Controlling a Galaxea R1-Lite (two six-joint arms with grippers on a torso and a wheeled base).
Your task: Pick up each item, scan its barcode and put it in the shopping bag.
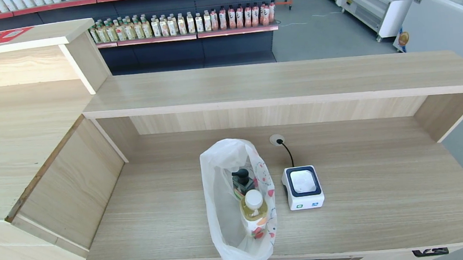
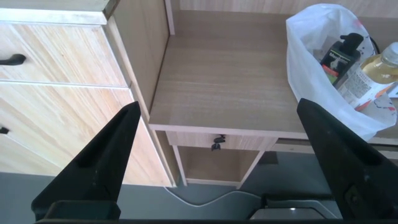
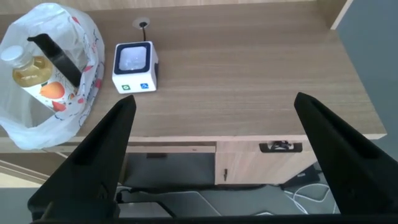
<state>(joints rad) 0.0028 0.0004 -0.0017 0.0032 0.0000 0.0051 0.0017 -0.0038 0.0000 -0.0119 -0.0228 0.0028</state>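
Standing open near the front edge of the table (image 1: 391, 199), the bag (image 1: 219, 199) holds two things. A dark pump bottle (image 1: 242, 180) is at the back, and a juice bottle (image 1: 254, 212) with a white cap is just in front of it. Both are roughly upright and rest against the bag's right wall, which carries a red and green print. The bag's rim gapes upward, and its lower end bulges past the table's front edge.

The scanner (image 1: 303, 187) sits just right of the bag, a narrow gap apart, with its window facing up. A black cable (image 1: 288, 154) runs from its back to a round grommet (image 1: 276, 139) in the tabletop.

The left gripper (image 2: 219, 104) hangs well above table height in front of the table's left end. Its fingers (image 2: 106, 162) are spread wide and empty, well apart from the bag, which lies off toward the robot's right. The right gripper (image 3: 214, 98) hangs in front of the table's right half. Its fingers (image 3: 99, 162) are also spread wide and empty, with the scanner and bag farther in and to the robot's left.

A raised ledge (image 1: 286, 82) runs along the back of the table. Pale drawer fronts (image 2: 56, 62) with black handles adjoin its left side. Behind are shelves of bottles (image 1: 183, 24), and freezers (image 1: 450, 19) stand at the right.
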